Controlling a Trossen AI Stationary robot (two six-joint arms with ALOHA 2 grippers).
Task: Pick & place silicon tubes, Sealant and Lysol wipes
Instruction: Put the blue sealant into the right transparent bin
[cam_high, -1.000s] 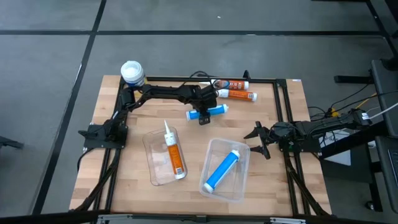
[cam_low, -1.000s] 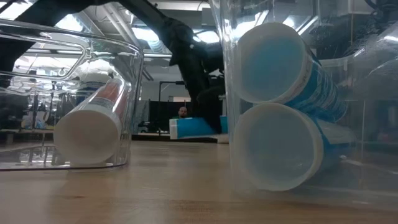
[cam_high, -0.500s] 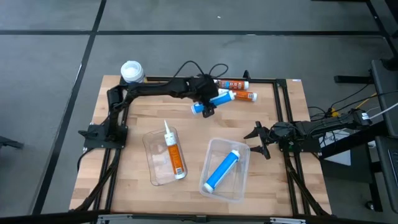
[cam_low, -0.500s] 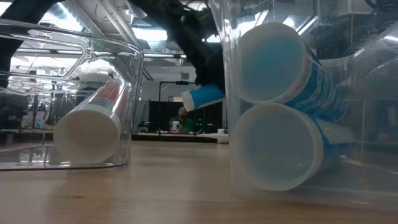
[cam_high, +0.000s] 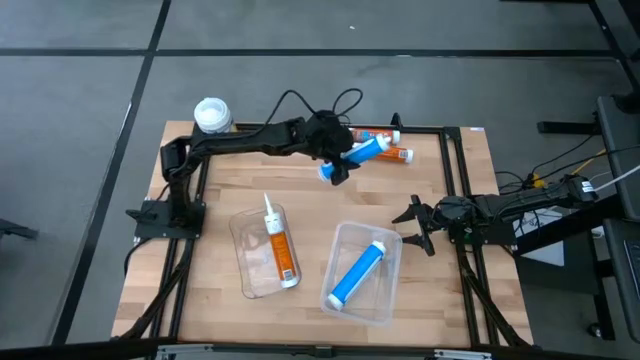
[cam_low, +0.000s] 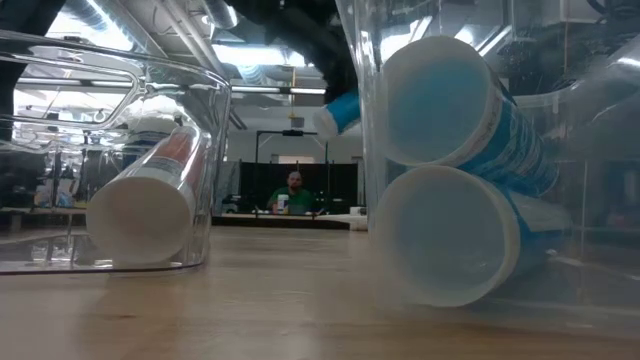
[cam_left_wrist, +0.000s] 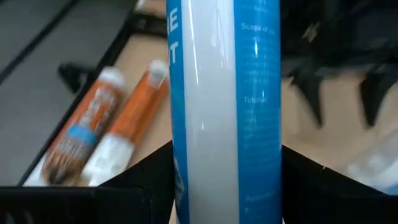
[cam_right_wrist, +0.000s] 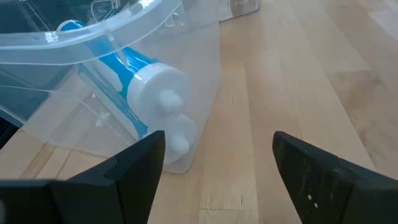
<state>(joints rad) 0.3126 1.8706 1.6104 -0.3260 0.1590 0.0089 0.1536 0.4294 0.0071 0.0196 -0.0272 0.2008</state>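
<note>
My left gripper (cam_high: 337, 163) is shut on a blue and white tube (cam_high: 357, 155) above the far middle of the table; the low view shows the tube's white end (cam_low: 330, 118) in the air. Two orange tubes (cam_high: 382, 144) lie side by side just beyond it on the table. The yellow Lysol wipes canister with a white lid (cam_high: 212, 115) stands at the far left corner. My right gripper (cam_high: 412, 224) is open and empty at the right, next to a clear bin (cam_high: 388, 300) that holds a blue tube (cam_high: 357, 273). My left gripper pinches the blue tube's round body (cam_left_wrist: 224, 155) between its two fingers (cam_left_wrist: 146, 186), which lie across it, near the tube's flat end. The tube is lifted clear of the table and tilted, its nozzle end toward the far right.
A second clear bin (cam_high: 243, 225) at the near left holds an orange tube (cam_high: 280, 255). A black frame (cam_high: 452, 170) runs along the table's far and side edges. Bare wood lies between the bins and the orange tubes.
My left gripper has risen and gone toward the table's far right with the blue tube. The tube was held just off the table a second ago; now it is lifted clear, tilted, and high above the table.
</note>
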